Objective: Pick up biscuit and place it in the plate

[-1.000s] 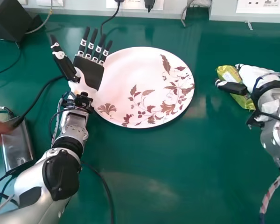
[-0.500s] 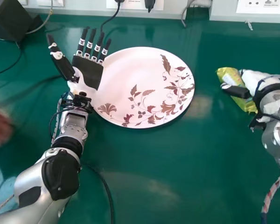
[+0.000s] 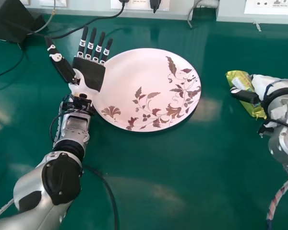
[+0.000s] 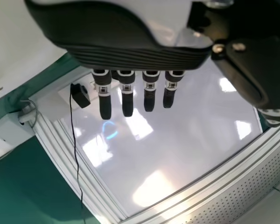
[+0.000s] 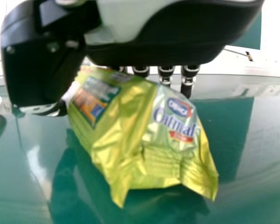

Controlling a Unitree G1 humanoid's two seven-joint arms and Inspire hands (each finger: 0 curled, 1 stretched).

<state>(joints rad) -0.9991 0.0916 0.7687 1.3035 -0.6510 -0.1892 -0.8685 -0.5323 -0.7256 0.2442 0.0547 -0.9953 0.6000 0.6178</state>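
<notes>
Yellow-green foil biscuit packet under open black-and-white right hand, round pale brown-flowered plate leftward, matching left hand at its left rim, fingers straight, apart, white sockets beyond green bench's far edge

Yellow-green biscuit packet tilted, right of pale floral plate lying flat.
</notes>
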